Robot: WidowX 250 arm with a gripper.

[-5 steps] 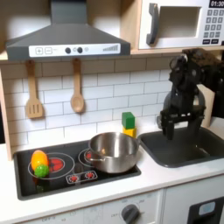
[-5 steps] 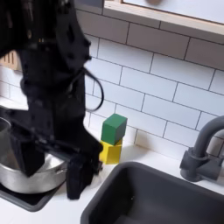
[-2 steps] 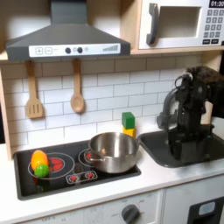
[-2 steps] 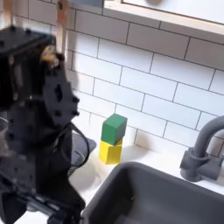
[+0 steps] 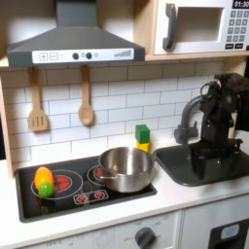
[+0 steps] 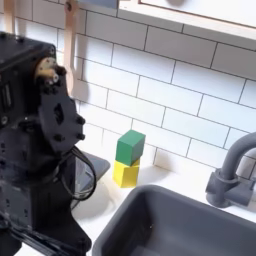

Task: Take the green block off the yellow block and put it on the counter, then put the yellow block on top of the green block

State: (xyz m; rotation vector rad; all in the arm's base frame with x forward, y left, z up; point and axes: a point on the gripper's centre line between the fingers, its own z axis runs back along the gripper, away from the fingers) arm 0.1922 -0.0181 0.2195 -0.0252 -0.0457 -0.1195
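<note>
Two light, rigid cubes at frame centre: green block (image 6: 130, 147) atop yellow block (image 6: 125, 173); I'd pinch its flat sides. My gripper is wide open.

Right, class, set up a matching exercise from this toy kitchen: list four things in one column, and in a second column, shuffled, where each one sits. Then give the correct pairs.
Things:
1. small green cube block
2. small yellow cube block
3. shiny steel pot
4. rounded yellow-green-orange toy food

Places:
A. on the black stovetop's burner at the first exterior view's left
B. directly on the off-white counter, by the tiled wall
C. stacked on another block
D. on the stovetop burner nearer the dark sink

Pairs: 1-C, 2-B, 3-D, 4-A
</note>
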